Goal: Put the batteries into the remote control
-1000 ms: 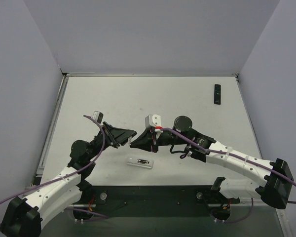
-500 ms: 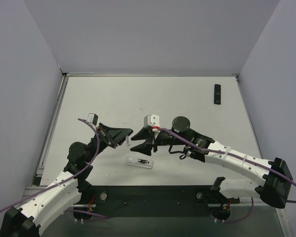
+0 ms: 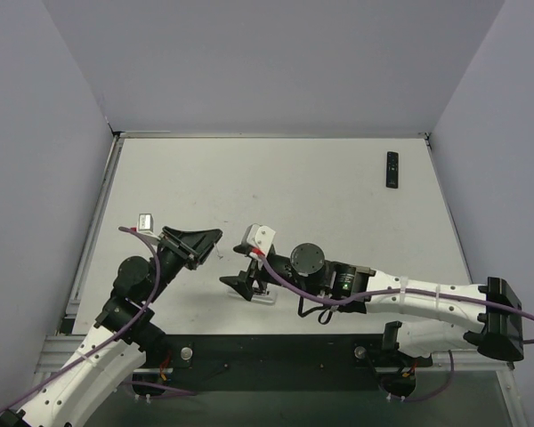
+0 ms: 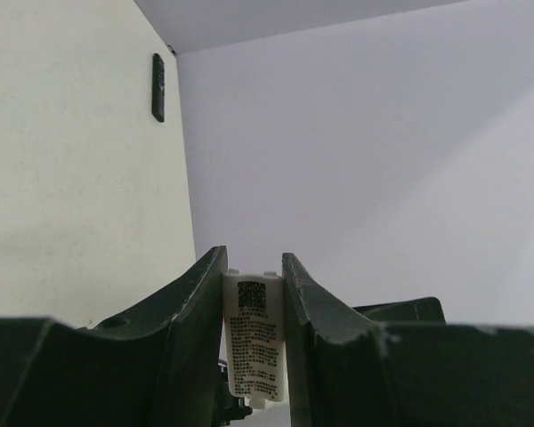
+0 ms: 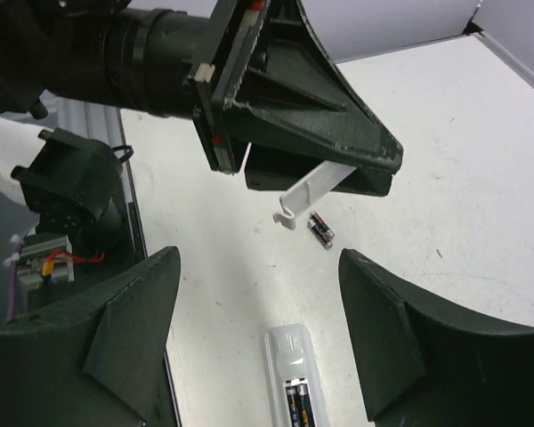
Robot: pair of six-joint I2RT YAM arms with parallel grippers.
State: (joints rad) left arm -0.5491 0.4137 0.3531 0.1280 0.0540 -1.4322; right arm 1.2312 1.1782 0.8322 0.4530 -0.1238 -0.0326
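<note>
Held: white battery cover [image 4: 254,338], printed label, small text illegible, pinched in left gripper [image 4: 253,260], lifted off table [image 5: 445,178], centre-left of top view. Right gripper [image 5: 258,258]: jaws wide, empty, nearly level, high above white remote [image 5: 285,351], bottom centre. Batteries [image 5: 298,405]: two in its compartment; loose battery [image 5: 320,229] on table mid-frame

A white oblong plastic remote control [image 5: 287,356] is laid on the pale flat table [image 3: 294,178] near its front edge, with two dark grey slim cylindrical batteries [image 5: 298,405] seated side by side in its open compartment. Further loose batteries [image 5: 320,229] are found on the table just left of and behind that remote. A thin white plastic battery cover [image 4: 254,342] is held above them in the left gripper [image 4: 252,256]. A slim black remote control [image 3: 392,169] is placed well apart, far behind and right of the white remote.
</note>
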